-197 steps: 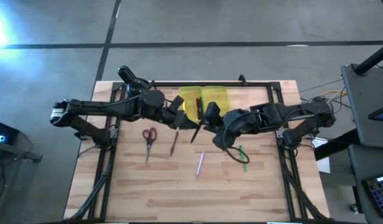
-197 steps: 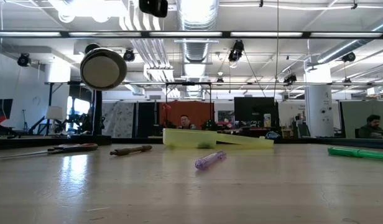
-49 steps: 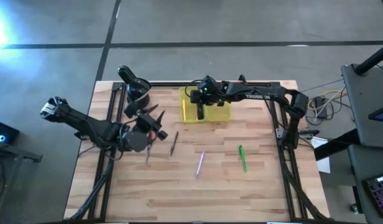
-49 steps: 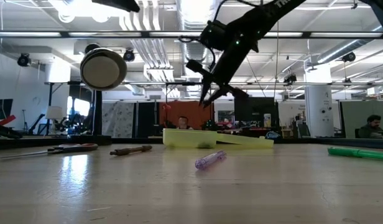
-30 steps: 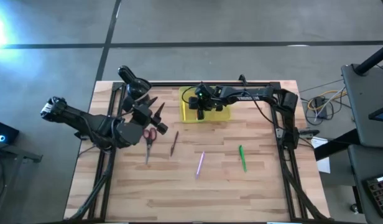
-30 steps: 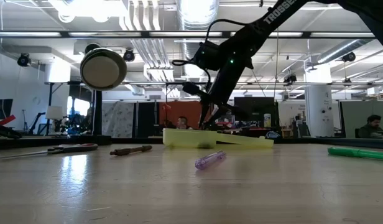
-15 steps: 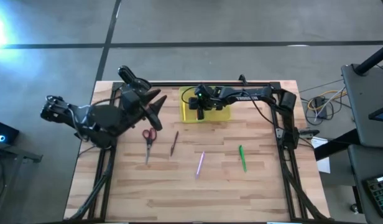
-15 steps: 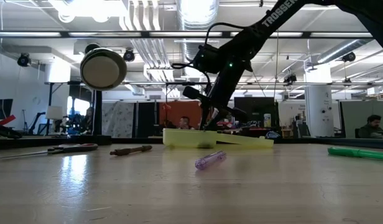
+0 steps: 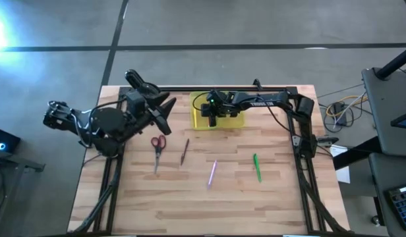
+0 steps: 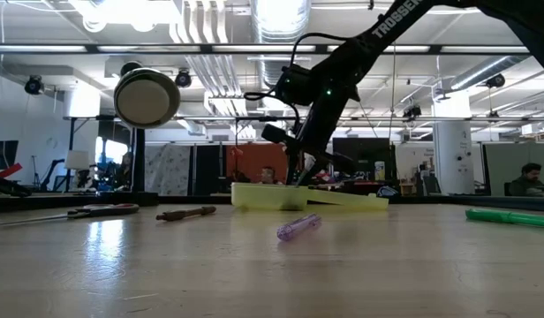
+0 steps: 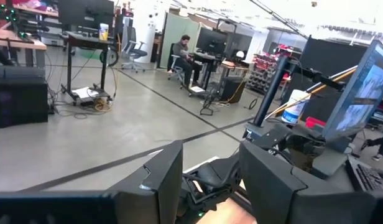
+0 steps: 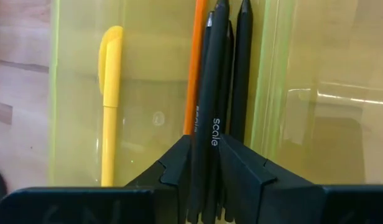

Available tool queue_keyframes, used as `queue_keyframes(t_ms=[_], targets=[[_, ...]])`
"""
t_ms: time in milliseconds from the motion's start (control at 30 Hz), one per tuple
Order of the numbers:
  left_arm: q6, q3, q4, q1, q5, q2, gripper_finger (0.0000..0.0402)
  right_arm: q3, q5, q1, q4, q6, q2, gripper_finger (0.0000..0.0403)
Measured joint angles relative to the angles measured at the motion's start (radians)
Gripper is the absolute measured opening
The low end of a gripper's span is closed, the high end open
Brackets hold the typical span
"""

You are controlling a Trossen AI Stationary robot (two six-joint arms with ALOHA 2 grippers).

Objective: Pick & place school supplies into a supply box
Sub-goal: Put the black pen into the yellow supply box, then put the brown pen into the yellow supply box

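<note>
The supply box (image 9: pixel 217 110) is translucent yellow; inside it lie a yellow pen (image 12: pixel 109 102), an orange pencil (image 12: pixel 195 68) and black pens (image 12: pixel 210 106). On the pale wood table (image 9: pixel 203 197) sit red-handled scissors (image 9: pixel 157 149), a brown pencil (image 9: pixel 184 151), a pink pen (image 9: pixel 212 173) and a green pen (image 9: pixel 256 167). Both arms are dark.

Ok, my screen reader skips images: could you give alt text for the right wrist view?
The right claw sits low over the yellow supply box, a black pen between its fingers. Beside it in the same half lie more black pens, an orange pencil and a yellow pen.
</note>
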Motion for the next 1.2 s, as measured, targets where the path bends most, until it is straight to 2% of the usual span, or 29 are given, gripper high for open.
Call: queue_keyframes(t_ms=[133,367,500,633,967,1200], targets=[[-0.001,-0.001,-0.001,-0.001,0.024,0.007,0.0143,0.000,0.000,0.000,-0.022,0.001,-0.007,0.0081],[-0.002,-0.001,-0.027,-0.001,0.215,0.007,0.0143,-0.001,0.053,0.008,-0.051,-0.056,-0.118,0.0071],[-0.002,-0.001,-0.103,-0.001,0.282,0.008,0.0143,-0.002,0.091,0.035,-0.059,-0.108,-0.214,0.0068],[-0.027,-0.001,-0.182,0.000,0.285,0.008,0.0143,-0.002,0.147,0.076,-0.071,-0.164,-0.314,0.0072],[-0.328,-0.010,-0.457,0.000,0.245,0.017,0.0143,-0.008,0.185,0.176,-0.122,-0.367,-0.516,0.0074],[-0.416,-0.066,-0.482,-0.001,0.300,0.019,0.0142,-0.014,0.184,0.222,-0.211,-0.436,-0.602,0.0068]])
